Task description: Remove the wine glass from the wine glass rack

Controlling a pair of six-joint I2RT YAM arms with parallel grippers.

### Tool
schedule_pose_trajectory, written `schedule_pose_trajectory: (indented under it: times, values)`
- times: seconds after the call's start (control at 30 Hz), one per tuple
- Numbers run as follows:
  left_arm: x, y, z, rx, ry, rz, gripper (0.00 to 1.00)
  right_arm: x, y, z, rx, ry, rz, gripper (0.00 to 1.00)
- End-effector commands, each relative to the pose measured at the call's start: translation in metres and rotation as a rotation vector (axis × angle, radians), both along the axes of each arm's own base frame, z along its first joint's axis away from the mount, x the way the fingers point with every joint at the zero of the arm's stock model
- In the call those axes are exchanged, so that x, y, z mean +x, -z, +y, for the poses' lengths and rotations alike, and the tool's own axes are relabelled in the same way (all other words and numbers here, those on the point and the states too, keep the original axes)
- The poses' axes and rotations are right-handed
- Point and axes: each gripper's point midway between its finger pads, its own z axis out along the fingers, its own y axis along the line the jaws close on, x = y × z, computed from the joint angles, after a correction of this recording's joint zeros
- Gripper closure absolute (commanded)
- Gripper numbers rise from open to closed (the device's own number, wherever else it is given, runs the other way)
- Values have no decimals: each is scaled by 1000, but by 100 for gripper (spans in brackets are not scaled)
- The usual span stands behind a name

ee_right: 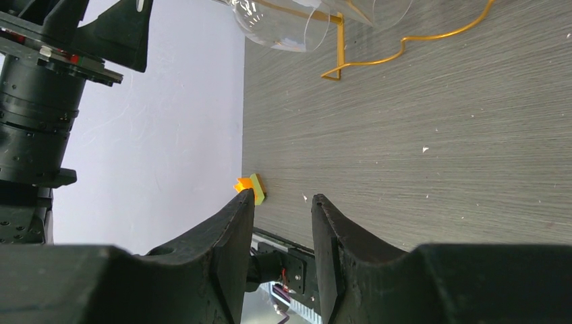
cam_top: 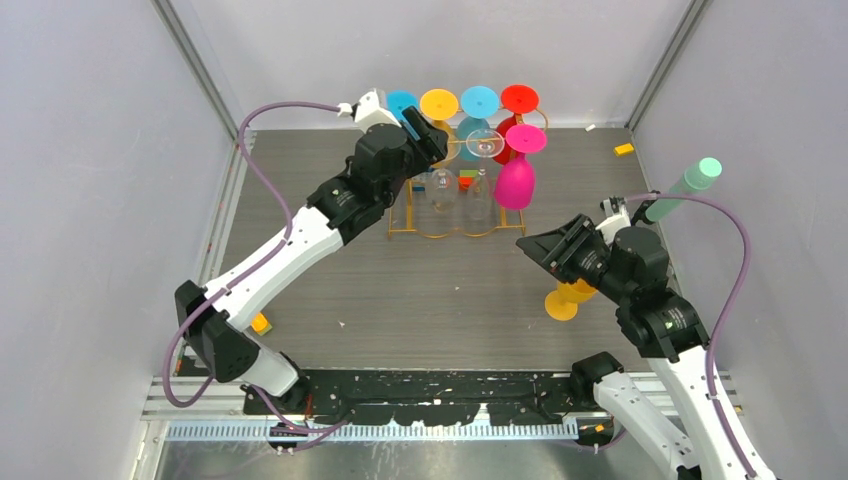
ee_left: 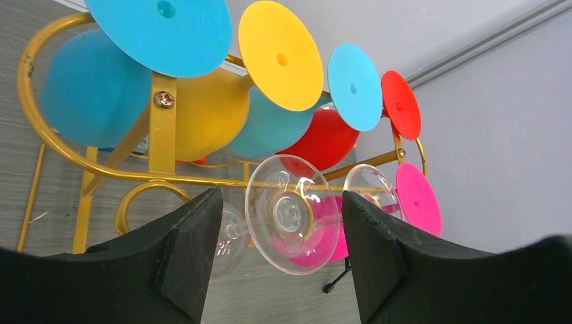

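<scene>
Between the fingers [ee_left: 195, 229] of my left hand [ee_left: 282, 199] sits the round foot of the clear wine glass [ee_left: 291, 214], almost centred in the gap. That hand is spread wide and grips nothing. I cannot tell whether the pads are level with the foot or short of it.

The glass hangs bowl down from the wine glass rack [ee_left: 61, 152], its stem caught in the gold rail on the near side. A second clear glass [ee_left: 371, 185] hangs just beside it, then a pink glass [ee_left: 418, 199]. The coloured glasses in the back row [ee_left: 280, 57] crowd close above and behind.

I judge this to be the approach step: lined up, not closed, the glass not off the rack. Next I would ease forward until the pads bracket the stem or foot, and close gently, since thin glass will slip or crack under a hard squeeze. Then I would slide it out along the rail rather than pull straight off, keeping clear of its neighbour.

My right hand [ee_right: 283, 202] hovers well apart from the rack over the worktop [ee_right: 438, 148], its fingers slightly parted and empty. A yellow glass [cam_top: 563, 300] lies on the surface under that arm.
</scene>
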Motion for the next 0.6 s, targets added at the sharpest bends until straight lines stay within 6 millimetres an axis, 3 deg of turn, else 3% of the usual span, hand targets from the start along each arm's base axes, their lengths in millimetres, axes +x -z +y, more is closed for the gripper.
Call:
schedule_pose_trajectory:
  times: [0.0, 0.2, 0.57]
  values:
    - [5, -19, 2, -27, -35, -41, 33, -3, -25, -1, 14, -11, -79, 58]
    - [7, -16, -6, -57, -10, -32, 43, -4, -28, 0, 20, -12, -77, 58]
    - [8, -16, -5, -212, -35, -33, 58, -15, -52, -4, 44, -5, -118, 58]
